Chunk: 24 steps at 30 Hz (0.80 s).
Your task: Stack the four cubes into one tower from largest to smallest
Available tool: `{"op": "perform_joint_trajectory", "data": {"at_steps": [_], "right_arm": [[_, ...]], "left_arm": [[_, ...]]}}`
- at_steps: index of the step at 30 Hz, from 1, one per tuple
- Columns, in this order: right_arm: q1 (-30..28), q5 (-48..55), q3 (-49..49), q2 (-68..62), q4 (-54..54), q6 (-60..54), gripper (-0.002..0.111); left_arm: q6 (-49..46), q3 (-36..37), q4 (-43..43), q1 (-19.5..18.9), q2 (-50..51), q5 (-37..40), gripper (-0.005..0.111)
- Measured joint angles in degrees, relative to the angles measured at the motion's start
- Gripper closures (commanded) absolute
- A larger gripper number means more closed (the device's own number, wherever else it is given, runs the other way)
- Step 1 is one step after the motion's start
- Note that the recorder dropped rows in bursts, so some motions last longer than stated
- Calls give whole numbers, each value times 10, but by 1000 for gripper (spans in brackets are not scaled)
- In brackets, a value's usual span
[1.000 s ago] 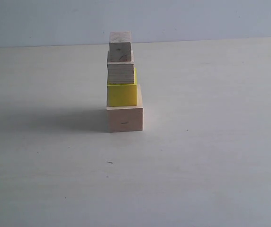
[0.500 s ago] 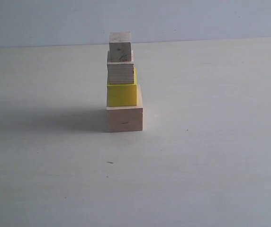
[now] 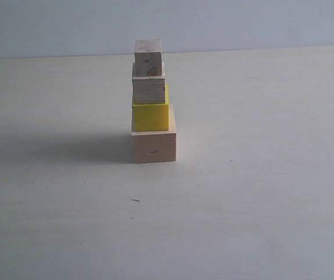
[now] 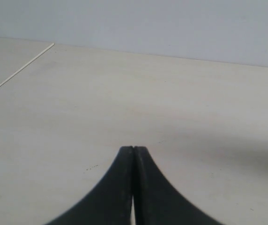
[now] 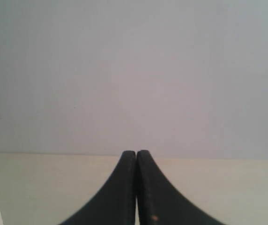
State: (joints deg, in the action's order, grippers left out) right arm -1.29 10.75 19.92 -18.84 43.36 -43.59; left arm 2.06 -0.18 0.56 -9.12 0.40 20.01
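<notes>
Four-cube tower (image 3: 151, 99) stands on the tabletop (image 3: 260, 175), toward eleven o'clock from the exterior view's centre. Its upper cubes crowd the nine o'clock edge of the base cube (image 3: 154, 146), so a nudge there could topple them. The left fingers (image 4: 124, 164) and right fingers (image 5: 127, 164) are pressed closed, empty and not touching it.

A pale off-white table (image 3: 260, 204) fills most of the exterior view and meets a plain blue-grey wall (image 3: 243, 23) at the back. A soft grey shadow (image 3: 56, 149) lies across the table's left half. A tiny dark speck (image 3: 135, 200) sits nearer the camera. The left wrist view shows a thin pale line (image 4: 19, 70) crossing the tabletop
</notes>
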Motion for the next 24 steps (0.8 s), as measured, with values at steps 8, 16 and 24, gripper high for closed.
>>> {"op": "perform_joint_trajectory", "data": {"at_steps": [8, 16, 24], "right_arm": [[0, 0, -67, 37, -218, 268, 108], [0, 3, -136, 99, -254, 307, 108], [0, 64, -169, 155, -306, 314, 108]], "left_arm": [[0, 0, 0, 0, 0, 0, 107], [0, 0, 0, 0, 0, 0, 107], [0, 0, 0, 0, 0, 0, 107]]}}
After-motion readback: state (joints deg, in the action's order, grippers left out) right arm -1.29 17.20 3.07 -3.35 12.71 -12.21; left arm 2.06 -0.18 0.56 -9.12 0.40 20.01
